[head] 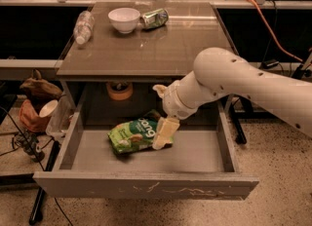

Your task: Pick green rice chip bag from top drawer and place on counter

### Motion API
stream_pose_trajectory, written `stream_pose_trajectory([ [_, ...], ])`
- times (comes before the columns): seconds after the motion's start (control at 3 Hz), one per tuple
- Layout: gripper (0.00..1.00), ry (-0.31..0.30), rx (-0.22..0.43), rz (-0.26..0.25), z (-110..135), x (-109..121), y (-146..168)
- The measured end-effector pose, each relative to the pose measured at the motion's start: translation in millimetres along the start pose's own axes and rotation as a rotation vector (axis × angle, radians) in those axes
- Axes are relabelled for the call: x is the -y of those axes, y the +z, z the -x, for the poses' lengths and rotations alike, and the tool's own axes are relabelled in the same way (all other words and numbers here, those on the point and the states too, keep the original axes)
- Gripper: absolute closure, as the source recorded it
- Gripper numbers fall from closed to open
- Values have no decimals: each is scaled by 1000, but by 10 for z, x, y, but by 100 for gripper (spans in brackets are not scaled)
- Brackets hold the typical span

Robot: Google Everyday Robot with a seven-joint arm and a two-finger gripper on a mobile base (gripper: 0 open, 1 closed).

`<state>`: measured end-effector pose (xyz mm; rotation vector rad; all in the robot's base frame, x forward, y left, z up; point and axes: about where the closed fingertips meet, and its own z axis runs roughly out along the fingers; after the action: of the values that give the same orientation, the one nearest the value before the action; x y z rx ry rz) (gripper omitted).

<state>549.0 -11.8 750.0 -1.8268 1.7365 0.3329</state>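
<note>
One bag (131, 135) in open drawer (146, 187); tool (165, 133) above its right end, not yet touching. Cannot tell if tool open or closed.

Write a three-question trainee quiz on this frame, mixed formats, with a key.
1. Short answer: which three things lie on the counter?
2. True or false: the green rice chip bag lies inside the open top drawer.
3. Where is the gripper? A: over the counter. B: over the drawer, above the bag's edge. C: outside the drawer front.

Key
1. white bowl, green can, plastic bottle
2. True
3. B
</note>
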Motion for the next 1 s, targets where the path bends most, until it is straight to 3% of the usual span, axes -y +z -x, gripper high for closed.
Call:
stream_pose_trajectory([
  [0.67, 0, -40, 16, 18, 106, 42, 276],
  [1.0, 0, -89, 22, 51, 32, 79, 790],
])
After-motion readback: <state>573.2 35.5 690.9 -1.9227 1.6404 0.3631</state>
